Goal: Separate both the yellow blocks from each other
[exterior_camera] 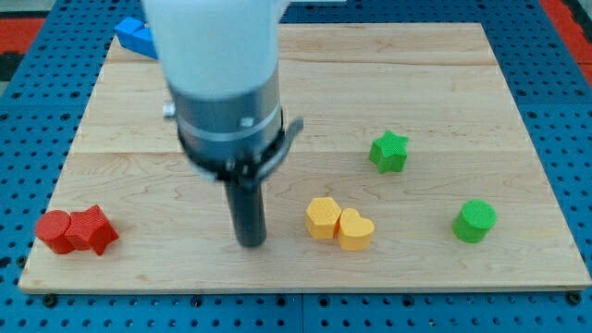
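Two yellow blocks lie touching each other near the view's bottom centre: a yellow hexagon-like block (323, 217) on the left and a yellow heart-shaped block (355, 229) on the right. My tip (250, 242) rests on the board to the left of the yellow pair, a short gap away from the yellow hexagon-like block. The rod hangs from a grey and white arm body that hides the board's upper left middle.
A green star block (389, 152) sits right of centre. A green cylinder (474, 221) sits at the lower right. A red cylinder (54, 230) and a red star-like block (92, 229) touch at the lower left. A blue block (136, 35) lies at the wooden board's (444, 102) top left edge.
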You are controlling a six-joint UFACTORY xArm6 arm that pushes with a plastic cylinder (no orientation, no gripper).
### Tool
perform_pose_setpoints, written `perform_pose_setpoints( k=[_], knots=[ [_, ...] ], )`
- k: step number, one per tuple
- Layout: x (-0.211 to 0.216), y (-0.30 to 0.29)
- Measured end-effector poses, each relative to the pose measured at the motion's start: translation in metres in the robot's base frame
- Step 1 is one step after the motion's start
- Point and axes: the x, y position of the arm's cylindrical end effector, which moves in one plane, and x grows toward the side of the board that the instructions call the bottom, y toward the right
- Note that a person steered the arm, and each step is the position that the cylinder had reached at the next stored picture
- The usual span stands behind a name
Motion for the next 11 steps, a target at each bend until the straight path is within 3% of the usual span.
perform_pose_setpoints(
  k=[1, 3, 4, 5, 7, 9, 11],
  knots=[
    [0.028, 0.014],
    [0.020, 0.098],
    [0.009, 0.089],
    [-0.019, 0.043],
    [0.028, 0.059],
    [0.011, 0.151],
    [-0.065, 0.043]
  ],
)
